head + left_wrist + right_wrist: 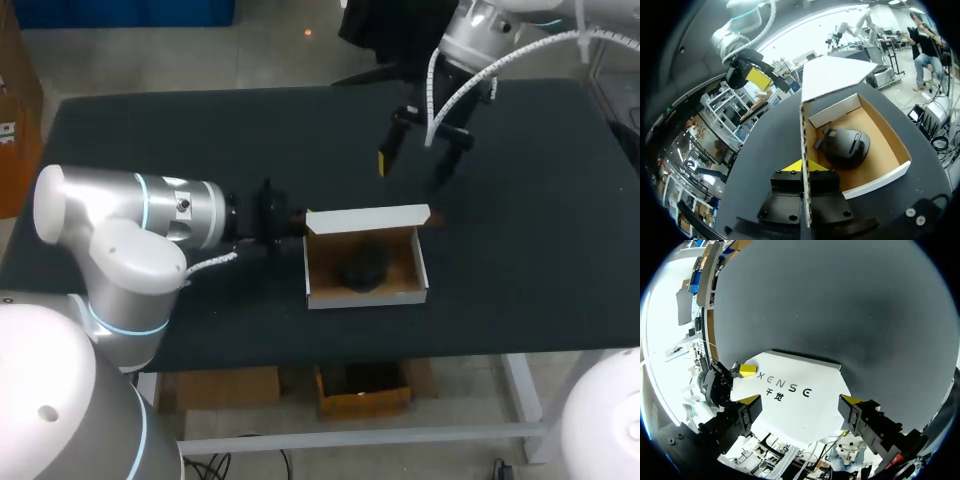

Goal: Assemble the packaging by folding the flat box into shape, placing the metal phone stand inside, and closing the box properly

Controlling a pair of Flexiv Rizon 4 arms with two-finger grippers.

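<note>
So the left claw (803,167) is clamped on the box (880,176) side wall, one yellow tip on each side. Just ahead, the stand (846,146) is seen lying inside, with the lid (832,75) raised. The right claw (414,162) is held spread wide and empty over the counter (200,130), beyond the lid.

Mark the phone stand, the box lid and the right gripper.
phone stand (845,145): left wrist view, middle of its dark body.
box lid (368,217): head view, middle of the raised white panel.
right gripper (410,172): head view, midway between its fingertips.
</note>
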